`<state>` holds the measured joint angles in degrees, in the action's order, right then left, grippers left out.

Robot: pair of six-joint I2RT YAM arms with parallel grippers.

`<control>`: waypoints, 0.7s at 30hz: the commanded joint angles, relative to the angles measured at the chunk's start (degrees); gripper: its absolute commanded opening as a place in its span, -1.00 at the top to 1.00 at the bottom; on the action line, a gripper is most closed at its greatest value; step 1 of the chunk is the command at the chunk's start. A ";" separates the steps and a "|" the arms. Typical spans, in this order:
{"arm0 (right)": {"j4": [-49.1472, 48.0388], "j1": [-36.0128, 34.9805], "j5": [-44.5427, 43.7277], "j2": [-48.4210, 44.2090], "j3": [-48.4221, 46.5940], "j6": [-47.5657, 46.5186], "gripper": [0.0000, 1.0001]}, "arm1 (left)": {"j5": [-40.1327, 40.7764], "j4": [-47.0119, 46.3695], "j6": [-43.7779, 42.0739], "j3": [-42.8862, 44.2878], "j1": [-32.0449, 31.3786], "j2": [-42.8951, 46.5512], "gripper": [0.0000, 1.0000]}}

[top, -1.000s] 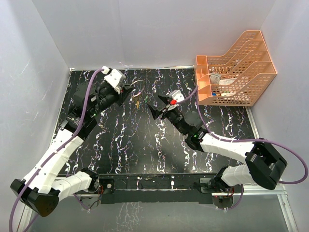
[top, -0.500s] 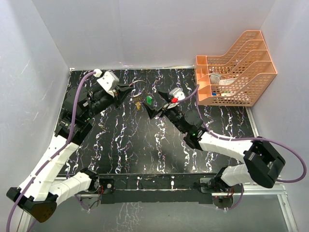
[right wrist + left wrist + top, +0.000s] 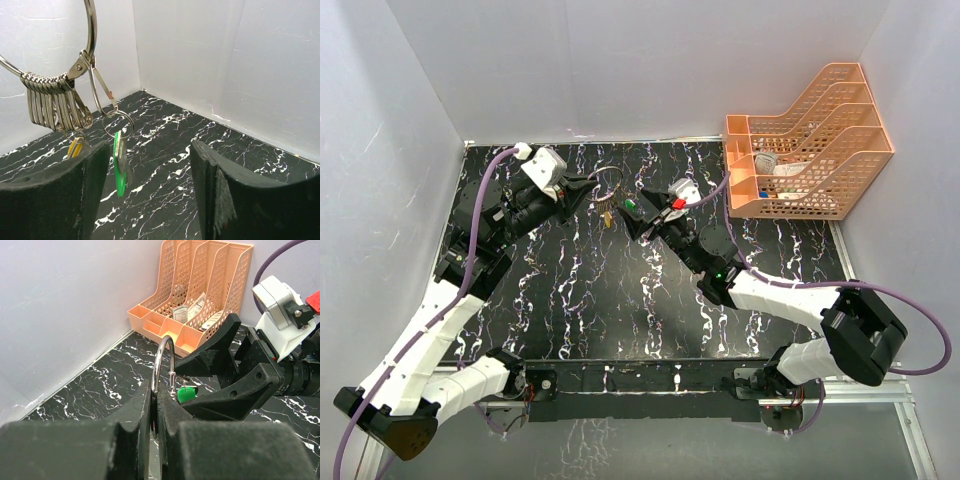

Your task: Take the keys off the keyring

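Note:
The silvery keyring [image 3: 162,360] stands upright, pinched at its lower edge by my shut left gripper [image 3: 155,392]; from above the keyring [image 3: 608,180] is held over the far middle of the table. Several snap clips [image 3: 55,97] hang bunched on it. One clip carries a small ring with the green-headed key [image 3: 119,162]. That key dangles between the fingers of my open right gripper [image 3: 150,150], close to its left finger [image 3: 65,190] and apart from the right one. A yellow-headed key [image 3: 75,147] hangs behind the left finger. The keys [image 3: 607,215] hang below the ring.
An orange file organiser [image 3: 810,150] with papers stands at the far right corner, also behind the ring in the left wrist view [image 3: 200,290]. White walls close the back and both sides of the black marbled table [image 3: 590,300].
My left arm swung up and back with the ring, then held still. My right gripper moved toward the ring and now has the green key between its fingers; its jaws widened, then narrowed somewhat.

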<state>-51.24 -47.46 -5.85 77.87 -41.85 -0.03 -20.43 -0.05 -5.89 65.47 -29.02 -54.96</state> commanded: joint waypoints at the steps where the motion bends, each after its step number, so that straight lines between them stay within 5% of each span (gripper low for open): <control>1: -2.11 0.27 0.24 -1.31 -3.03 -0.85 -0.17 | -0.23 -3.56 0.95 -0.47 -0.25 1.62 1.00; 11: -0.26 0.27 2.66 -1.53 -3.37 -1.27 0.99 | 2.20 -4.21 0.85 -1.45 -0.25 1.79 1.00; 21: 16.85 0.27 1.78 -7.92 -7.29 -6.40 1.00 | 9.88 -5.16 0.54 -3.91 -0.22 1.23 1.00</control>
<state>-40.36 -47.46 -2.81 74.65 -44.95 -3.38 -14.83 -2.33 -5.41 61.87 -29.02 -54.65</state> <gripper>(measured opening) 0.034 0.033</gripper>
